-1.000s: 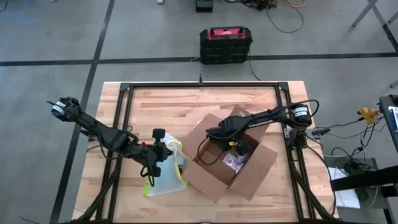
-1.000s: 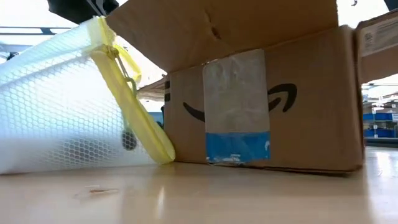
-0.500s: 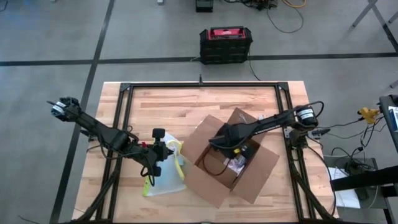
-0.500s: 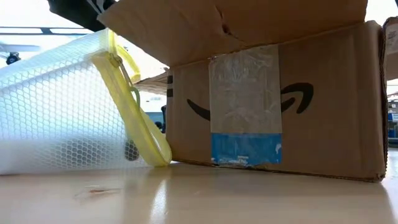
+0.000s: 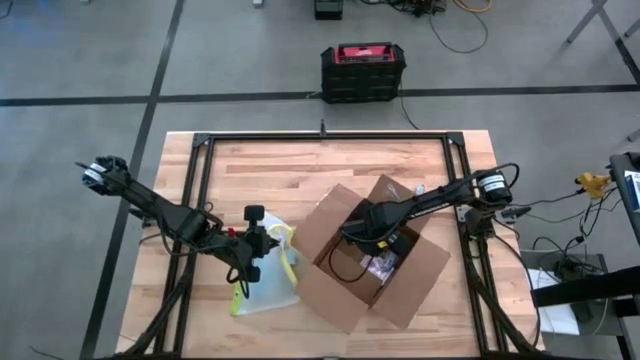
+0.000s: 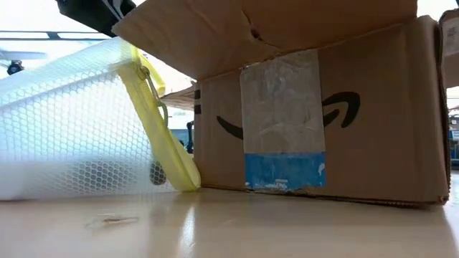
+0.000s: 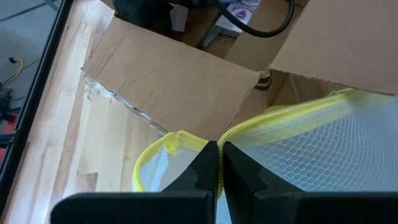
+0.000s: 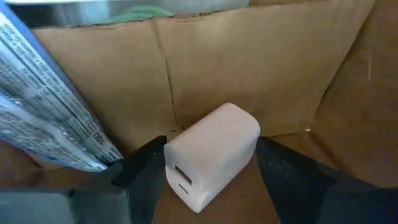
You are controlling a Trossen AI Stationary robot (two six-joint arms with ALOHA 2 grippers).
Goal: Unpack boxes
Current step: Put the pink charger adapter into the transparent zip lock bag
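On the table's (image 5: 300, 165) left side, the left arm is reaching toward the middle, and its gripper (image 7: 217, 168) is pinching the yellow edge of a clear mesh pouch (image 5: 268, 275), its fingers pressed together on that rim. The pouch is leaning against the near left wall of the box (image 6: 315, 122), touching it at the base in the low view. The brown cardboard box is sitting right of the pouch, toward the table's front and right of centre, turned at an angle to the table edges, with its flaps folded out and a strip of clear tape and a blue label on the side facing the low camera. The right arm is stretching in from the table's right edge and dipping into the open box, where its gripper (image 8: 211, 177) is standing on either side of a small white block (image 8: 211, 152) lying on the box floor; the fingers (image 8: 146, 171) are right against the block, with no gaps showing on either side. A flat printed packet (image 8: 43, 118) is leaning against the box's inner wall just beside the block. Behind the table, on the floor, a black and red case (image 5: 362, 70) is standing.
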